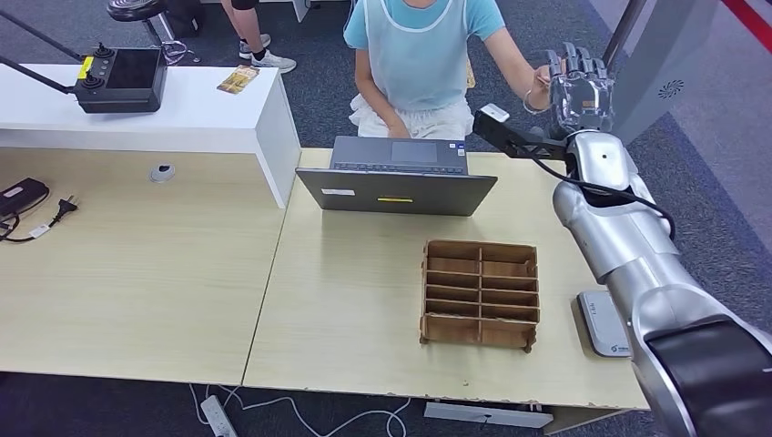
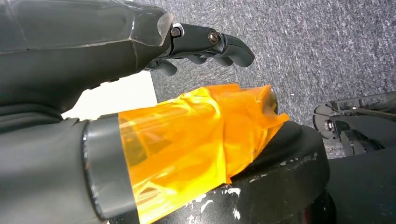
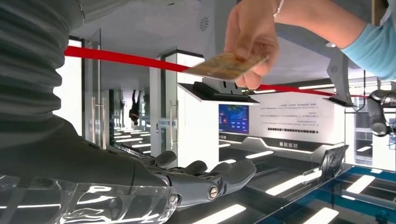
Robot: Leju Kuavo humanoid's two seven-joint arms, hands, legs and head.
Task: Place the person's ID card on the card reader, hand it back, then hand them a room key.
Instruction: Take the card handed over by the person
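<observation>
Right hand (image 1: pixel 577 84) raised at two o'clock, fingers spread and empty, to receive ID card (image 3: pixel 227 66) from person's hand (image 3: pixel 250 35); left hand (image 2: pixel 205 44) hangs, open, empty.

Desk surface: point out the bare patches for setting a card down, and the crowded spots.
Bare wood lies between the laptop and the wooden organizer, and left of the organizer. The left desk is bare past the charger. Crowded: the right edge, by the card reader and the right arm.
</observation>
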